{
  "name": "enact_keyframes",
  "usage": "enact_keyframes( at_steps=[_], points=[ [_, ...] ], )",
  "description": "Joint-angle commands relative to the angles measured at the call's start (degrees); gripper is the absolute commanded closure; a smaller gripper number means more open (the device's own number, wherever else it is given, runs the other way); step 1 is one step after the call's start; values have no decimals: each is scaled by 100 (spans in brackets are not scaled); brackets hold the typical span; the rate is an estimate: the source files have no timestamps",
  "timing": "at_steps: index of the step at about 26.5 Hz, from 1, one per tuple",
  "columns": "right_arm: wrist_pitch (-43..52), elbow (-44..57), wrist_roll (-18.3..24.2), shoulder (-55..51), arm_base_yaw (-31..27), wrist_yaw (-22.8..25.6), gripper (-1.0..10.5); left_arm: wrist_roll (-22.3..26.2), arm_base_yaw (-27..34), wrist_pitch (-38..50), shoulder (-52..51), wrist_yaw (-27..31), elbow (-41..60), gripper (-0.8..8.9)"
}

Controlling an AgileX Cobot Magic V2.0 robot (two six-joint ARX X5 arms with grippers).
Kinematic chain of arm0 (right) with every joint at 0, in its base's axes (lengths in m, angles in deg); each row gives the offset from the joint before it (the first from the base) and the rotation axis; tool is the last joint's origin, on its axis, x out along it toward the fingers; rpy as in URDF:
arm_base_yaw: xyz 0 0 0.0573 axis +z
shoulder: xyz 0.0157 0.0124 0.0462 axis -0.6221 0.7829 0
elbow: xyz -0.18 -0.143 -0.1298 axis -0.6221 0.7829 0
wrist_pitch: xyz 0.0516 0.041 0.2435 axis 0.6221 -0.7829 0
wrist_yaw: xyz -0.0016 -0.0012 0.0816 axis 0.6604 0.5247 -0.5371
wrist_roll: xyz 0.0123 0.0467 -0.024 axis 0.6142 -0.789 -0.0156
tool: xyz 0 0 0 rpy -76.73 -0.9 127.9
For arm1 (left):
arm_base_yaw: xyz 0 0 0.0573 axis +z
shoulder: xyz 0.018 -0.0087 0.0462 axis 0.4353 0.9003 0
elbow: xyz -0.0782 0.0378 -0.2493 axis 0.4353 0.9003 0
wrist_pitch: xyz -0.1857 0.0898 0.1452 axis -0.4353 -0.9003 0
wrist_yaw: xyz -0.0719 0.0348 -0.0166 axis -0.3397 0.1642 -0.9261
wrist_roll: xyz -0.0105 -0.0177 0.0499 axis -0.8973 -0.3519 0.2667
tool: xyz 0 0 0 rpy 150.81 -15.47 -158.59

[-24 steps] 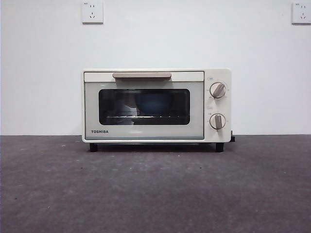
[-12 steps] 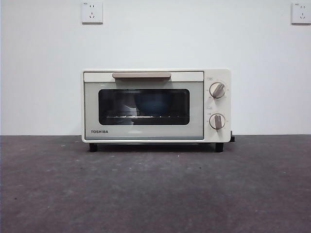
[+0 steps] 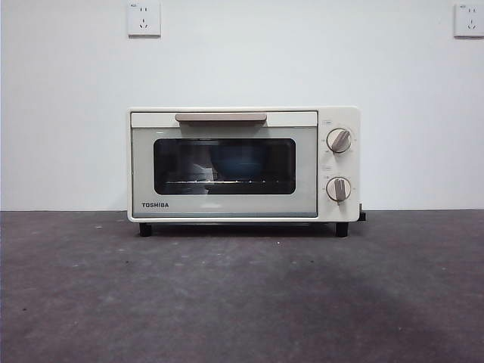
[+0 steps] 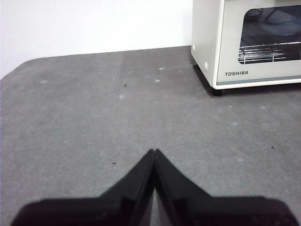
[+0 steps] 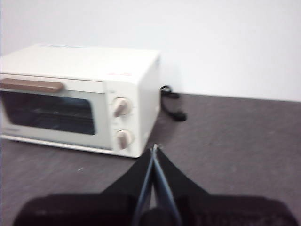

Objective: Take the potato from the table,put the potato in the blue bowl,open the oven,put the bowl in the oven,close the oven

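Both grippers, left gripper (image 4: pixel 154 151) and right gripper (image 5: pixel 154 147), show you jaws pressed together and empty above the table (image 3: pixel 242 302), while the blue bowl (image 3: pixel 238 162) sits inside the closed oven (image 3: pixel 243 165), potato unseen, so the task looks finished.

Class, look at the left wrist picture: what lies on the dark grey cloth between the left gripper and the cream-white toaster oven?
Only bare dark grey table cloth separates the left gripper from the cream-white toaster oven, as the left wrist view shows.

Left claw (image 4: pixel 154 151) and right claw (image 5: pixel 154 147) closed, empty.
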Motion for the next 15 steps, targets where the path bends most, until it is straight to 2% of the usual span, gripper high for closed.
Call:
enact_keyframes(
  at_steps=[1, 6, 11, 15],
  points=[
    [887, 693, 125, -295, -129, 116, 946, -46, 24, 48, 2, 15, 52, 817],
    [1937, 1888, 26, -811, -437, 116, 946, -46, 24, 48, 2, 15, 52, 818],
    [1853, 2594, -372, -1386, -702, 114, 946, -46, 22, 48, 2, 15, 52, 817],
    [1617, 2865, -382, -1784, -730, 127, 946, -46, 22, 48, 2, 15, 52, 818]
  ],
)
